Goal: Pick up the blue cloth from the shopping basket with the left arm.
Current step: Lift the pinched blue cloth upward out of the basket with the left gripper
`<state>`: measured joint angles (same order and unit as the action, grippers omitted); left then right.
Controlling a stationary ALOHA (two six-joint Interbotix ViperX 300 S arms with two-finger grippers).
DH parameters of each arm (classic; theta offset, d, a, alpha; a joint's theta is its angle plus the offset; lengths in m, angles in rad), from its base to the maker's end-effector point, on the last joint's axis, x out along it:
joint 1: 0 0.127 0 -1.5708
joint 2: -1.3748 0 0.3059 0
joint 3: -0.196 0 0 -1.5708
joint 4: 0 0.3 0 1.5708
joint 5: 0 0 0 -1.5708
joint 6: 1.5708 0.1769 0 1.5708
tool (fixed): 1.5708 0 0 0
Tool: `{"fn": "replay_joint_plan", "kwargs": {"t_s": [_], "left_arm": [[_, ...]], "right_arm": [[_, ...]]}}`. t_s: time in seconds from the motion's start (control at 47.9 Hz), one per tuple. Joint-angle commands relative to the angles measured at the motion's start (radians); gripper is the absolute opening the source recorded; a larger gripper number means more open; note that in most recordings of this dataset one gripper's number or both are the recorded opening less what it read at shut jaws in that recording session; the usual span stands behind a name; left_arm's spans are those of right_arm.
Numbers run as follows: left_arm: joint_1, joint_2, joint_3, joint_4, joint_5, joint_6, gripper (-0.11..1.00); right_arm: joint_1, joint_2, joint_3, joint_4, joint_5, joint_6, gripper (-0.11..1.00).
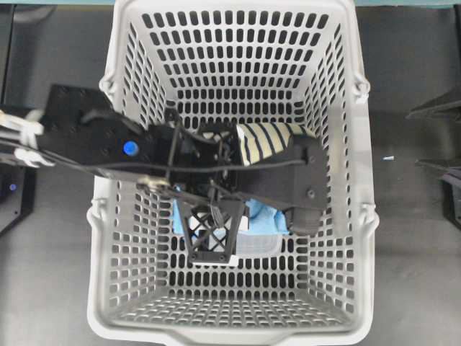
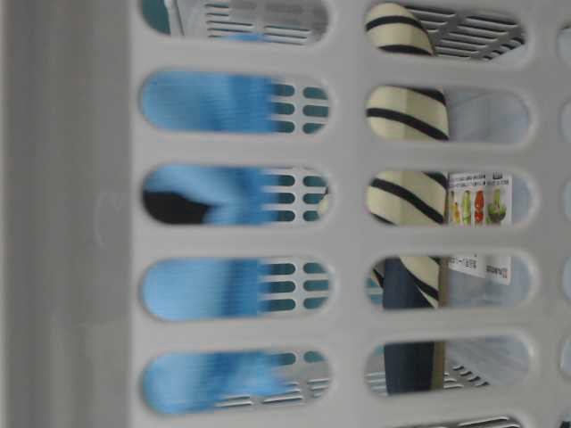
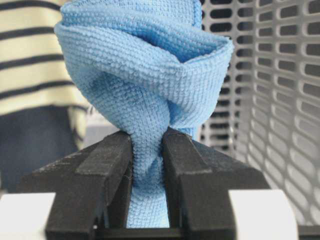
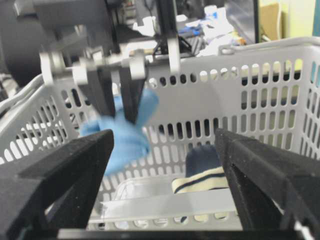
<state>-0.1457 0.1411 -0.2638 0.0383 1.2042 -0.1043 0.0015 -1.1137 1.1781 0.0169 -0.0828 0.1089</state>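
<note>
Blue cloth point(image 3: 145, 95) is pinched between the two black fingers point(image 3: 107, 175) of the left end effector point(image 3: 147, 165), bunched and twisted, most of it bulging beyond the tips. Right wrist view shows the cloth point(image 4: 122, 132) hanging off that end effector point(image 4: 117, 107) inside the shopping basket point(image 4: 260, 95), apparently clear of the floor. Overhead, cloth point(image 1: 263, 220) sits mid-basket, partly under the arm. Shopping basket point(image 1: 360, 216) also holds a navy and cream striped garment point(image 1: 270, 143) and a clear plastic box point(image 1: 256, 245) near the cloth; table-level view shows a box with a printed label point(image 2: 477, 201) behind the garment. Left arm point(image 1: 108, 148) comes in over the basket's left rim, wrist bent down into the basket. Right end effector point(image 4: 165, 185) is outside, jaws spread wide, holding nothing. Basket sits on a dark bench point(image 1: 50, 288).
</note>
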Motion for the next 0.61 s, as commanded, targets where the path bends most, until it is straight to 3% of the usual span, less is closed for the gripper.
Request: {"fn": "replay_joint_plan", "kwargs": {"t_s": [0.0, 0.23, 0.585], "left_arm": [[-0.003, -0.026, -0.123, 0.005, 0.097, 0.0, 0.16], [-0.003, 0.025, -0.293, 0.005, 0.273, 0.003, 0.16], [-0.003, 0.04, -0.319, 0.005, 0.301, 0.009, 0.16]], "right_arm": [[0.002, 0.006, -0.009, 0.003, -0.005, 0.003, 0.79], [0.002, 0.005, -0.009, 0.003, -0.005, 0.002, 0.79], [0.002, 0.005, -0.009, 0.003, -0.006, 0.003, 0.79]]}}
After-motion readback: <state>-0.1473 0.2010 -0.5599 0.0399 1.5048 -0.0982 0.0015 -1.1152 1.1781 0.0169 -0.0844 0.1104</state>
